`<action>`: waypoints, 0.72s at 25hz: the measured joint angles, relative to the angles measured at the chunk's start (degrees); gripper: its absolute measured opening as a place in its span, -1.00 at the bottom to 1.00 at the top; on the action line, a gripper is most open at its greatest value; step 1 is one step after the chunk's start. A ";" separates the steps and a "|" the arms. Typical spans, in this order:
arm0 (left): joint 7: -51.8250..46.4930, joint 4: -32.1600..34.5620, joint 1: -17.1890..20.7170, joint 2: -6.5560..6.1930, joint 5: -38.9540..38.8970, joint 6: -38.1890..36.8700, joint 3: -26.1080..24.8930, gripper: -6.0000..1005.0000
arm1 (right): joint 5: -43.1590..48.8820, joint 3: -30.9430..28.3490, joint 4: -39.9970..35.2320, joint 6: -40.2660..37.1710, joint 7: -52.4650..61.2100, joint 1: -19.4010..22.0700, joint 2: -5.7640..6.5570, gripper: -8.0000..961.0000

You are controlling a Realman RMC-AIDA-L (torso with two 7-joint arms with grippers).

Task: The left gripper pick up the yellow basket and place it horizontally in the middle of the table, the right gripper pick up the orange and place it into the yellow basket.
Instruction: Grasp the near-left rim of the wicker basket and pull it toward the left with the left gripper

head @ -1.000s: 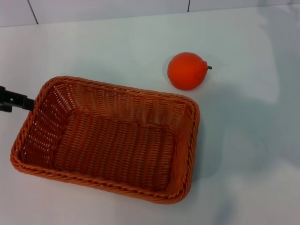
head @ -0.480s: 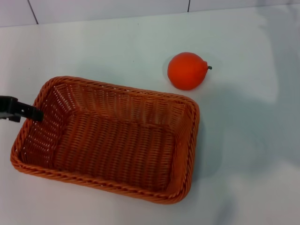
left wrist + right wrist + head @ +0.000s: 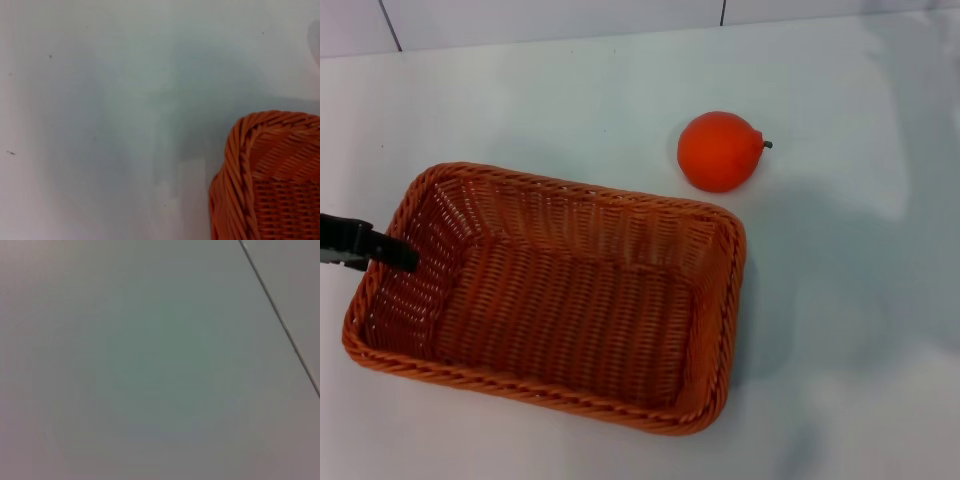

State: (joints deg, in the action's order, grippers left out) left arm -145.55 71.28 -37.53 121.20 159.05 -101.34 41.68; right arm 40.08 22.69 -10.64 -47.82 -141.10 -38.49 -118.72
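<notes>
The left end effector [image 3: 382,250] enters the head view from the robot's left edge as a slim black finger tip. Its tip lies across the braided rim of the orange-brown basket's [image 3: 560,300] left short side, reaching just over the sloping inner wall. Only this one dark finger shows, so whether the left end effector is open or closed on the rim cannot be told.

The basket, a large rectangular woven one in orange-brown, stretches away from the finger tip toward the robot's right, lying slightly askew on the white worktop [image 3: 840,330]. Its inside holds nothing. In the left wrist view only one rounded corner of the basket [image 3: 270,175] appears, with bare worktop [image 3: 110,125] beside it.

The orange [image 3: 720,151] sits on the worktop well apart from the left end effector, beyond the basket's far right corner and close to its rim without touching it. Its small dark stem points to the robot's right.

The right end effector appears in none of the views; the right wrist view shows only a plain pale surface [image 3: 150,365] crossed by a thin dark line [image 3: 280,320].
</notes>
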 joint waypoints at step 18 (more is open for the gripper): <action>-0.32 1.93 -0.76 1.97 2.48 0.79 3.05 -0.14 | 0.00 -0.37 0.13 0.96 -0.16 0.70 0.13 0.97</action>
State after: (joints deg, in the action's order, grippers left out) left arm -145.87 73.21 -38.29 123.18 161.52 -100.56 44.73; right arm 40.08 22.32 -10.51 -46.86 -141.25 -37.79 -118.59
